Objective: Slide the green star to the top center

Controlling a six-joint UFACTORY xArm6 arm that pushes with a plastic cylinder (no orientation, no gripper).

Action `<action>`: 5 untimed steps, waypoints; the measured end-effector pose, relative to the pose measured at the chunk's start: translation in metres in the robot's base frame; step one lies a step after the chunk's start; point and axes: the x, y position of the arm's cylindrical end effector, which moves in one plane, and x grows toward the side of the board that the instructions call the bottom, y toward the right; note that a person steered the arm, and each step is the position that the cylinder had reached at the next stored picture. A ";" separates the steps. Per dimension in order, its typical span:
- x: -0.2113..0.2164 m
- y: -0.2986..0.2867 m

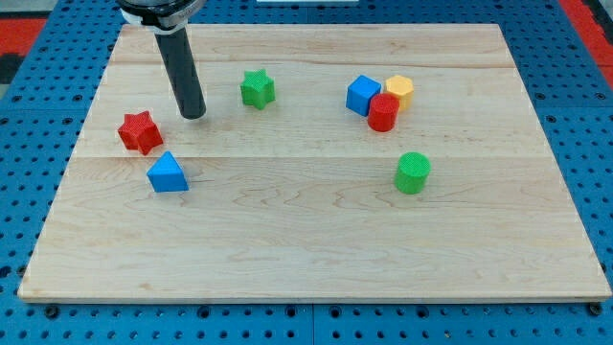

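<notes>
No containers here, just loose blocks on a wooden board [316,249]. My tip [193,114] is down on the board in the upper left, a bare rod holding nothing and touching no block. Green star [257,88] sits just to the view's right of my tip, slightly higher, apart from it. Red star [140,131] and blue triangle [168,173] lie lower left. Blue cube [363,95], yellow hexagon [399,90] and red cylinder [383,112] cluster together upper right; green cylinder [413,172] below them, apart. Blue pegboard [594,144] surrounds the board.
</notes>
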 end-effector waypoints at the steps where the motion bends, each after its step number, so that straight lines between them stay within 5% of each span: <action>1: -0.005 0.035; 2: -0.051 0.064; 5: -0.060 0.103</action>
